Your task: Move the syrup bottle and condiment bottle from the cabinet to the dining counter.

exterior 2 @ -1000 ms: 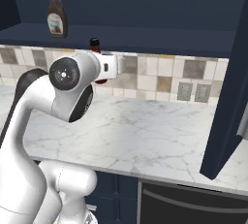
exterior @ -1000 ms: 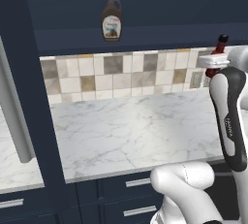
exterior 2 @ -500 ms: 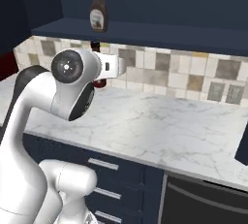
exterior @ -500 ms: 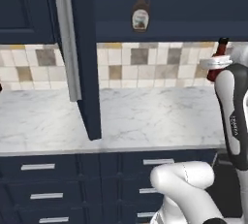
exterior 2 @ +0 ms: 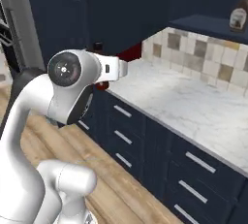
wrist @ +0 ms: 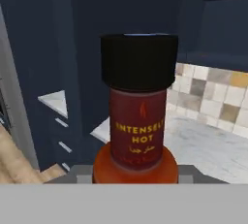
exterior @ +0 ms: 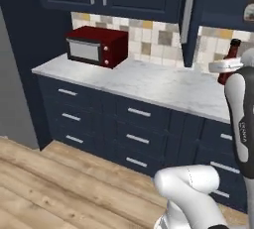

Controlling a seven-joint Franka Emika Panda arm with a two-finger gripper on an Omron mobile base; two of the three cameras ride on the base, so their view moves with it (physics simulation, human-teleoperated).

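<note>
The condiment bottle [wrist: 138, 116] carries the one readable label: in the hand view its red label reads "INTENSELY HOT" in yellow capitals on 2 lines, with a small flame mark above and a line of smaller yellow script below, too blurred to read. The syrup bottle's [exterior 2: 238, 17] pale label shows dark marks, illegible

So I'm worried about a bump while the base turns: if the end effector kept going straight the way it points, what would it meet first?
The end effector holds the condiment bottle. Straight beyond it stands a dark navy cabinet front, so that looks like the first thing, though how far off it is can't be judged.
</note>
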